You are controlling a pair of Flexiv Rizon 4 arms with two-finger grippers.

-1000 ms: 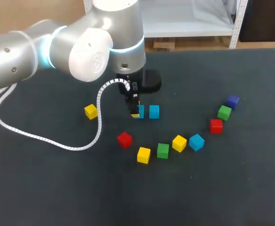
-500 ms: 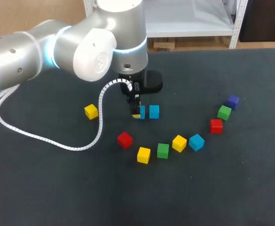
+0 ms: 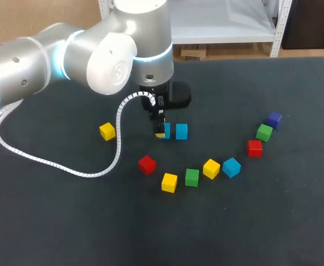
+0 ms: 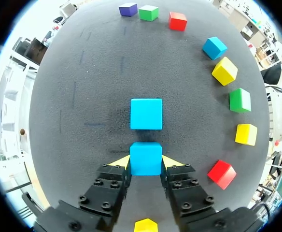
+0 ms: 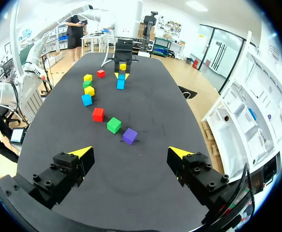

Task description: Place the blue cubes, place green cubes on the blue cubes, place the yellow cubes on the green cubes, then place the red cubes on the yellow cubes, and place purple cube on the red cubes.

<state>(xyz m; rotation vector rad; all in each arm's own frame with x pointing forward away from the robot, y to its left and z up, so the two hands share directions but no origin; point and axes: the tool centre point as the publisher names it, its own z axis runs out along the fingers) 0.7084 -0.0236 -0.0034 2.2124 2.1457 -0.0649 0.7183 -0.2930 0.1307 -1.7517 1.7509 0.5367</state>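
My left gripper (image 4: 146,162) is shut on a blue cube (image 4: 146,158) that rests on the dark table; its yellow tips press the cube's two sides. A second blue cube (image 4: 146,114) sits just ahead of it with a small gap between them. The head view shows the same pair, the held cube (image 3: 166,132) and its neighbour (image 3: 181,131), under my left gripper (image 3: 160,132). A third blue cube (image 3: 231,167) lies in an arc with a yellow (image 3: 211,168), a green (image 3: 192,177), a red (image 3: 254,148), another green (image 3: 264,132) and the purple cube (image 3: 273,118). My right gripper (image 5: 130,153) hangs open at the table's far right, with nothing between its fingers.
A lone yellow cube (image 3: 107,131) lies left of my left gripper. A red cube (image 3: 146,164) and another yellow cube (image 3: 169,182) lie nearer the front. My left arm's white cable (image 3: 67,166) loops over the table's left part.
My left arm's upper body shifted slightly to the right. The gripper and the blue cube in it stayed in place.
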